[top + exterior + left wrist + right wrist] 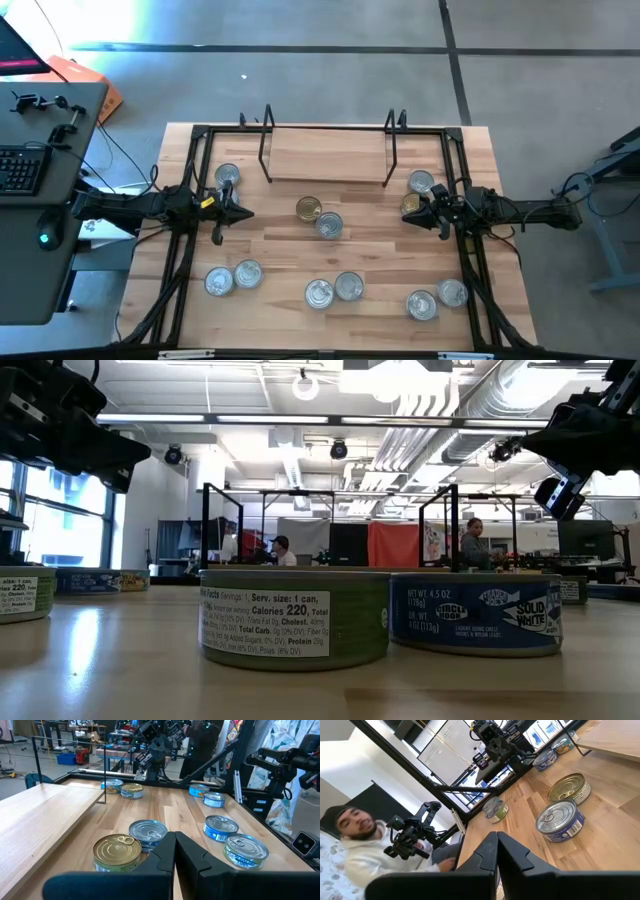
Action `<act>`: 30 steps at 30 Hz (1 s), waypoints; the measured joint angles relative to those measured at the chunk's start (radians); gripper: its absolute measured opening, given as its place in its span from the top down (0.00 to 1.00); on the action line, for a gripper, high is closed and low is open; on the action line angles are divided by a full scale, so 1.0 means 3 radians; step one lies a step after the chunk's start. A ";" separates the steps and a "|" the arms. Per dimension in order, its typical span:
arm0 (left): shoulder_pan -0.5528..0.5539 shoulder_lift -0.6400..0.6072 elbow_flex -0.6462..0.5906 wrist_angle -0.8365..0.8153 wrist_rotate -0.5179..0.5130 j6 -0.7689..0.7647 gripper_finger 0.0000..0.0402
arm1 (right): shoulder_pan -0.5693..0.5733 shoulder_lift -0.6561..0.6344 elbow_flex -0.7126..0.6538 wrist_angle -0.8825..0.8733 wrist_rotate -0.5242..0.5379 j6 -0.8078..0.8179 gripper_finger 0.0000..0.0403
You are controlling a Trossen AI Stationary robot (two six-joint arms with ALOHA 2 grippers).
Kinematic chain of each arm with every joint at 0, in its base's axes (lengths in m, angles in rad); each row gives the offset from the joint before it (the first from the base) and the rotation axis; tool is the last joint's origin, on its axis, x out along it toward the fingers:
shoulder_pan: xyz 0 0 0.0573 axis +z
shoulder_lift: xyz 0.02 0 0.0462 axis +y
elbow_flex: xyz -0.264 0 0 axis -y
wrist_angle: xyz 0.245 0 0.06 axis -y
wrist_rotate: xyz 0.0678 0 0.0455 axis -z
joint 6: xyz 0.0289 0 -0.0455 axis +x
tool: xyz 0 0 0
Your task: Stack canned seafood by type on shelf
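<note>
Beyond the table's left edge, a dark desk (40, 200) with a keyboard (22, 168); in the right wrist view, a person in a pale hooded top (365, 852) beside the table. Between the two arms, bare wooden tabletop (370, 240) and scattered tins only.

Shelf (327, 152) at the far middle: pale board in a thin black rod frame with upright ends, nothing on it. Canned seafood all on the tabletop: short round tins, mostly silver-lidded. Gold-lidded tin (309, 209) touching a silver-lidded tin (329, 226) at mid-table, between the grippers. Pairs along the near side, at left (232, 277), middle (334, 290) and right (437, 298). Two tins (227, 176) just far of the left gripper (247, 212); two tins (417, 190) just beside the right gripper (408, 216), on its far side.

Left gripper over the left side of the table, pointing right, fingers pressed together, holding nothing. Right gripper over the right side, pointing left, likewise closed and empty.
</note>
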State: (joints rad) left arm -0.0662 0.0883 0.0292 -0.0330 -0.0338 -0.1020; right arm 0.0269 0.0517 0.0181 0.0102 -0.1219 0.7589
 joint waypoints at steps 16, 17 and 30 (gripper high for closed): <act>-0.0026 0.0048 -0.0001 0.0430 0.0354 -0.0484 1.00 | 0.0001 0.0001 0.0000 0.0001 0.0000 0.0000 1.00; -0.0069 0.0093 0.0000 0.0586 0.0495 -0.0370 1.00 | 0.0001 0.0000 -0.0001 0.0001 0.0000 0.0000 1.00; -0.0812 0.1961 0.0001 0.2010 -0.1006 0.1376 0.99 | 0.0001 0.0001 -0.0001 0.0001 0.0000 0.0000 1.00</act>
State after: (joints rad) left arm -0.3098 0.6765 0.0296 0.5701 -0.3355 0.3108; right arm 0.0272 0.0521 0.0177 0.0105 -0.1219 0.7589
